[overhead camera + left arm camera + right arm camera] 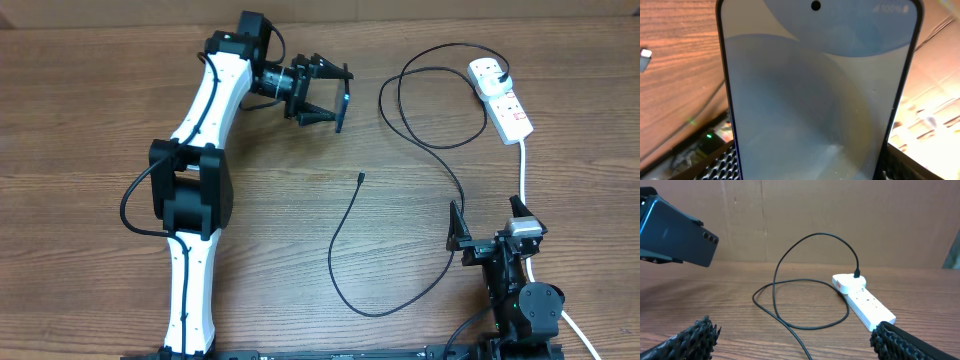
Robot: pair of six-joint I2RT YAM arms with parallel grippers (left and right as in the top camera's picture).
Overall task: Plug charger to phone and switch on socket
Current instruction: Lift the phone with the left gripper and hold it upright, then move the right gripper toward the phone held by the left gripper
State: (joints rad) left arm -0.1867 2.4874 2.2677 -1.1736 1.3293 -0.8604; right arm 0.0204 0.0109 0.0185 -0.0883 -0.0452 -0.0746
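Wood-grain worktop (100, 200), plain brown wall (840, 210) behind. One phone (677, 235), held above the wood, clamped between the left fingers (325, 68). One charger (820, 234), plug apparently seated in one socket (505, 100) of a power strip, its connector tip (360, 178) lying loose mid-worktop. The right fingers (692, 332) are spread wide and empty.
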